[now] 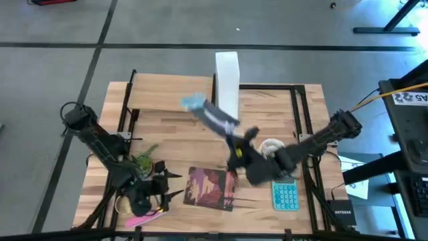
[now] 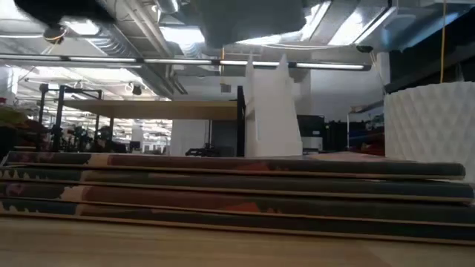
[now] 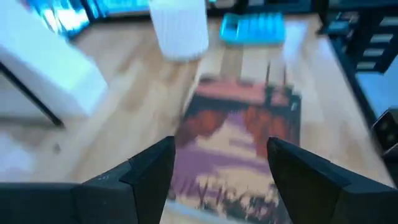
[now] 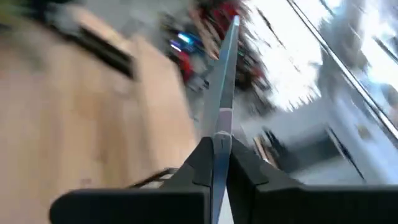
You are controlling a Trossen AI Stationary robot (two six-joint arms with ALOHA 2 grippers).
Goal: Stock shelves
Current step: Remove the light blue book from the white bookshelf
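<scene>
My right gripper (image 1: 235,138) hovers over the table's middle, shut on a thin flat grey-blue book (image 1: 208,115) that slants toward the far left; the right wrist view shows it edge-on (image 4: 225,74). The shelves stand at the far side: a white upright file box (image 1: 227,77) and, left of it, a raised wood plank (image 1: 170,100). A red-purple book (image 1: 212,187) lies flat near the front edge. Just left of it, my left gripper (image 1: 175,185) is open and points at the book (image 3: 242,137) without touching it. My right gripper pinches the thin book's two flat faces between its two fingers at the end nearest the arm (image 4: 217,127). The fingers run along the book's length. The book is lifted clear of the table, roughly flat but tilted, its free end (image 1: 194,102) toward the plank shelf.
A white ribbed cup (image 1: 271,148) stands by the right arm, with a teal calculator (image 1: 285,195) nearer the front. A green sprig (image 1: 144,161) and a pink thing (image 1: 144,217) lie by the left arm. Black frame rails (image 1: 301,114) run along the table's sides.
</scene>
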